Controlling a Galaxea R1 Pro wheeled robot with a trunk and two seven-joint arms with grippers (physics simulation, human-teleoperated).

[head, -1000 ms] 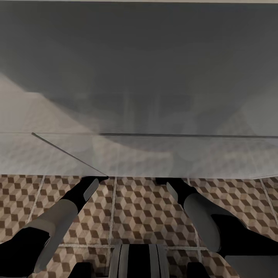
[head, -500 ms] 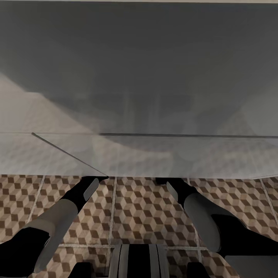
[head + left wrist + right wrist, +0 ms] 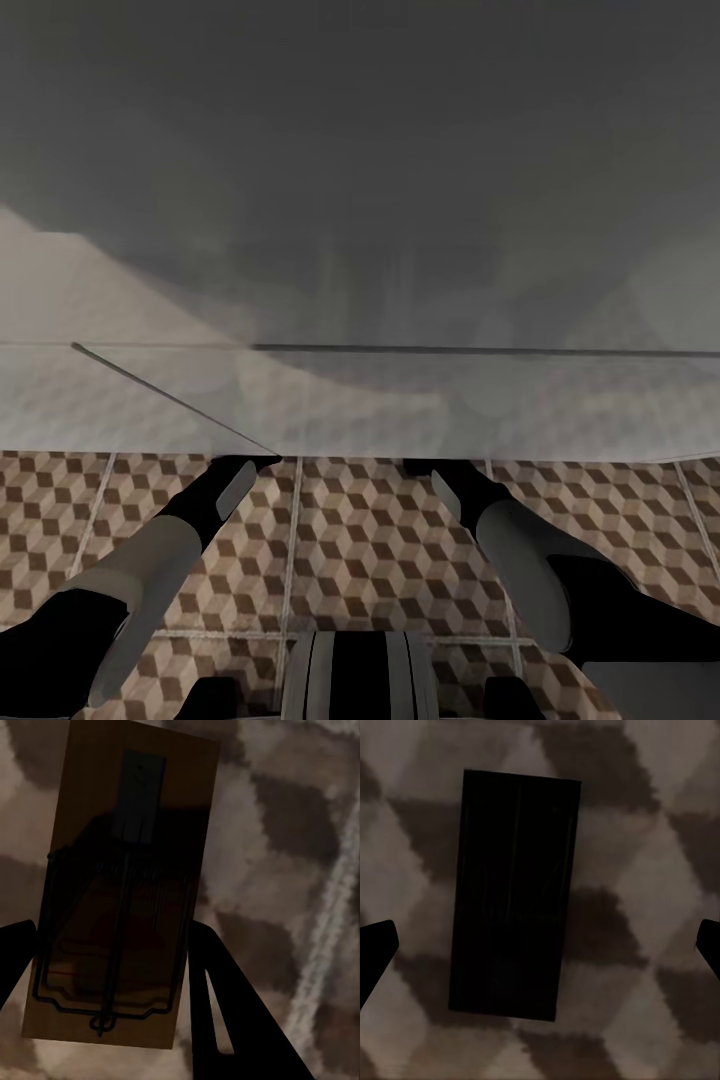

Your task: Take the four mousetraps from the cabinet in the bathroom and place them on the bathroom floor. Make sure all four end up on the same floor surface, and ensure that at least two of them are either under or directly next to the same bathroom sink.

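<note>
Cube-patterned bathroom floor (image 3: 370, 540) under a pale grey slab.
My left pincer (image 3: 112, 967) grips one mousetrap (image 3: 124, 885) at frame centre; my right pincer (image 3: 540, 945) gapes wide around another mousetrap (image 3: 514, 892), untouched, mid-frame.

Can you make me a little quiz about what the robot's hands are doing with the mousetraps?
1. True or false: the right hand is squeezing the dark mousetrap.
2. What sits between the fingers of the left hand? A) a toothbrush B) a brown mousetrap with wire parts C) a bar of soap
3. Fill in: the dark mousetrap lies flat on the cube-patterned ____.

Key: 1. False, its fingers are spread wide, apart from the trap. 2. B. 3. floor.
</note>
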